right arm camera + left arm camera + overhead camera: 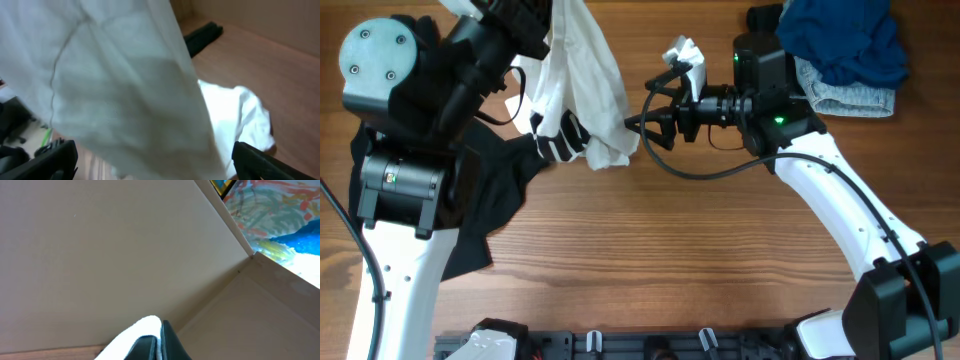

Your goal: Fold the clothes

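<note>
Nearest my side the bare wooden table (670,260) runs across, and on its left a black garment (485,215) lies spread flat, partly under the left arm. Just beyond it the white T-shirt (585,80) hangs in the air in a long bunched drape, its black striped print (560,140) low down near the black cloth. The left gripper (157,347) is clamped tight on the shirt's upper end. In its own camera a fold of white fabric (135,332) sits pinched against a dark finger, and the view beyond is plain wall with a colourful painting at the upper right. The right gripper (642,110) reaches in sideways from the right, jaws spread wide and holding nothing. From its wrist the shirt (125,85) fills the frame right in front of the fingers (50,160) — whether it touches them I cannot tell. Farther back, a small crumpled white piece (685,52) is fixed on the right gripper, and at the far right corner lies a blue garment (845,40) on top of a pale grey-blue one (855,98).
</note>
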{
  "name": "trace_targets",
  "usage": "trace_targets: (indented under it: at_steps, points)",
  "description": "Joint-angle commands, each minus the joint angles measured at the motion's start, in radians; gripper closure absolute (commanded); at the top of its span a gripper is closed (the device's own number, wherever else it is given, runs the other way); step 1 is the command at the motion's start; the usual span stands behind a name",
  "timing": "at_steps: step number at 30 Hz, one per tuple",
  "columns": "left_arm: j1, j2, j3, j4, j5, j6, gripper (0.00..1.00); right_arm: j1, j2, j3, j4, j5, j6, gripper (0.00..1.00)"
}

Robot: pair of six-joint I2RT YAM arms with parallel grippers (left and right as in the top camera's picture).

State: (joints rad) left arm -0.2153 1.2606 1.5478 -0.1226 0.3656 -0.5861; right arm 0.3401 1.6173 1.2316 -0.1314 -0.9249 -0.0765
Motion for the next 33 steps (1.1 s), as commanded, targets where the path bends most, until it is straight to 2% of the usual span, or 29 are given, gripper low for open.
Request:
trace_targets:
  at_steps: [1, 5, 11, 12, 13, 14, 16, 19, 25, 27, 33]
  points:
    - [-0.003, -0.004, 0.012, -0.005, 0.012, -0.006, 0.96, 0.019, 0.044, 0.018, 0.047, -0.034, 0.002, 0.01]
    - [-0.003, -0.004, 0.012, -0.018, 0.029, -0.006, 0.96, 0.057, 0.085, 0.018, 0.096, -0.029, -0.001, 0.01]
    - [-0.004, -0.004, 0.012, -0.078, 0.042, -0.006, 0.96, 0.09, 0.161, 0.018, 0.257, -0.017, 0.01, 0.02]
    - [-0.003, -0.004, 0.012, -0.089, 0.042, -0.006, 0.96, 0.09, 0.169, 0.018, 0.284, 0.003, 0.029, 0.11]
    - [-0.003, -0.004, 0.012, -0.092, 0.042, -0.006, 0.96, 0.09, 0.169, 0.018, 0.297, 0.008, 0.042, 0.23]
    - [-0.003, -0.004, 0.012, -0.093, 0.042, -0.006, 0.96, 0.088, 0.169, 0.018, 0.303, 0.008, 0.058, 0.54]
    - [-0.003, -0.004, 0.012, -0.093, 0.042, -0.006, 0.96, 0.08, 0.169, 0.018, 0.299, 0.008, 0.095, 0.94]
    - [-0.002, -0.004, 0.012, -0.116, 0.032, -0.005, 0.96, 0.025, 0.158, 0.018, 0.236, 0.004, 0.185, 0.96]
    - [-0.002, -0.004, 0.012, -0.206, -0.113, 0.024, 0.96, -0.139, 0.026, 0.018, 0.032, 0.039, 0.156, 0.96]
    - [-0.002, -0.004, 0.012, -0.227, -0.138, 0.074, 0.96, -0.176, -0.039, 0.02, -0.042, 0.116, 0.138, 0.96]
    - [-0.003, -0.004, 0.012, -0.304, -0.2, 0.183, 0.96, -0.198, -0.201, 0.102, -0.319, 0.519, 0.089, 0.96]
